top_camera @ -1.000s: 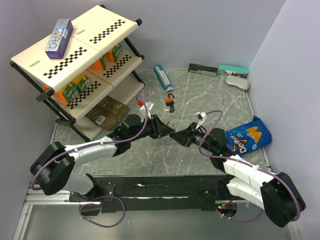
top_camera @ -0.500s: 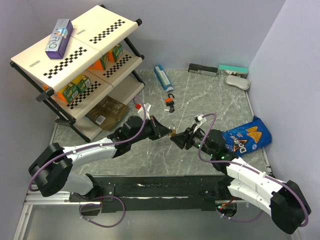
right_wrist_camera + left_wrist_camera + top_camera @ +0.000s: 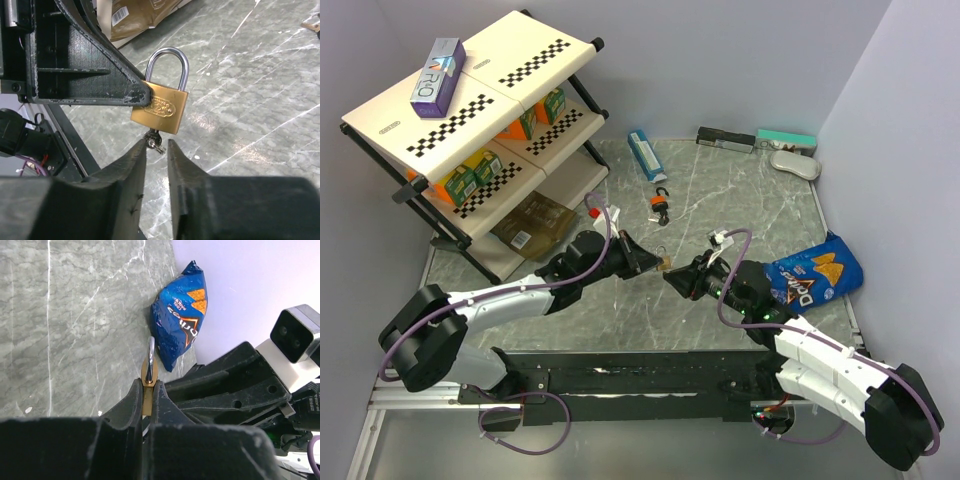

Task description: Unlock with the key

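My left gripper (image 3: 146,390) is shut on the body of a small brass padlock (image 3: 149,375) and holds it above the table, shackle closed. In the right wrist view the padlock (image 3: 159,110) hangs from the left fingers, with the tiny dark key (image 3: 154,141) stuck in its underside. My right gripper (image 3: 156,145) is open; its fingertips stand on either side of the key, which lies close to the left finger. From the top, the padlock (image 3: 664,264) sits between the left gripper (image 3: 655,262) and the right gripper (image 3: 672,277).
An orange-and-black hook with keys lies on the marble table behind the grippers. A blue chips bag (image 3: 815,272) lies at the right. A shelf rack (image 3: 480,130) stands at the left, with a brown packet (image 3: 535,222) on its lowest shelf. A blue box (image 3: 646,154) and small items (image 3: 786,140) lie at the back.
The two grippers have drawn slightly apart, so the brass padlock now shows between them. The right arm shifted a little down and right. Little moved in the last half second.
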{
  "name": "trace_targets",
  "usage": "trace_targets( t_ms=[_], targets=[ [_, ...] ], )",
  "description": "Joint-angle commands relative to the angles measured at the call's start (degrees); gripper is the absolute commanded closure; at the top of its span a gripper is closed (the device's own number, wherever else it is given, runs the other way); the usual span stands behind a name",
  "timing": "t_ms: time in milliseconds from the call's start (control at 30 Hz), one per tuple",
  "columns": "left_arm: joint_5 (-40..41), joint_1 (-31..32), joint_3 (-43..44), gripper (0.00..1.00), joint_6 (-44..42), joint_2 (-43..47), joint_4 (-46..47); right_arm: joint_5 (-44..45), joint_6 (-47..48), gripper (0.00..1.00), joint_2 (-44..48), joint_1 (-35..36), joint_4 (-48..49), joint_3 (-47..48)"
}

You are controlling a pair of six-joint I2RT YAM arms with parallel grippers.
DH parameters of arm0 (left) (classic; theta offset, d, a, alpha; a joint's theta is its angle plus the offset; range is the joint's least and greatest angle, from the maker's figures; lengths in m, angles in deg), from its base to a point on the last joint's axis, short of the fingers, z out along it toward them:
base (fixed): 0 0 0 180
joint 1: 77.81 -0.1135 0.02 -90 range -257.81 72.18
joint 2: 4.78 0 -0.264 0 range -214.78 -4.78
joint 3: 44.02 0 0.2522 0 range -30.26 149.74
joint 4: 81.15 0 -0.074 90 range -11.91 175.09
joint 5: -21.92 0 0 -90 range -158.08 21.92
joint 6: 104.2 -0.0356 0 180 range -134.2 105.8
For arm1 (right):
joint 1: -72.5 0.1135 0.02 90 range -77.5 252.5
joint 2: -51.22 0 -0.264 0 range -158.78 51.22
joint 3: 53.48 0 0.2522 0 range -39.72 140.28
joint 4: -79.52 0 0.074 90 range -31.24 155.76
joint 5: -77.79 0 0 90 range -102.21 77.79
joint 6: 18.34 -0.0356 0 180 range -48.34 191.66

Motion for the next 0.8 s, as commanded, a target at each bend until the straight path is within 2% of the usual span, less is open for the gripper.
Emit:
trace_targets(
  t_ms=[0, 200, 467, 767],
  targets=[
    [-0.9, -0.4, 0.7, 0.99, 1.2, 1.6, 4.9, 0.3, -0.1, 0.74, 0.3, 0.1, 2.8, 0.7],
    [-2.9, -0.5, 0.0, 0.99, 0.5, 1.8, 7.8, -0.8, -2.6, 0.88, -0.2, 0.0, 6.4, -1.0],
    [0.7, -0.5, 0.9, 0.99, -0.6, 2.7, 2.6, -0.2, -0.5, 0.77, 0.7, 0.2, 2.1, 0.9],
    [2.2, -0.5, 1.7, 0.99, -0.5, 2.4, 0.6, 2.8, 2.1, 0.7, 1.7, 3.5, -2.3, 2.9]
  ],
)
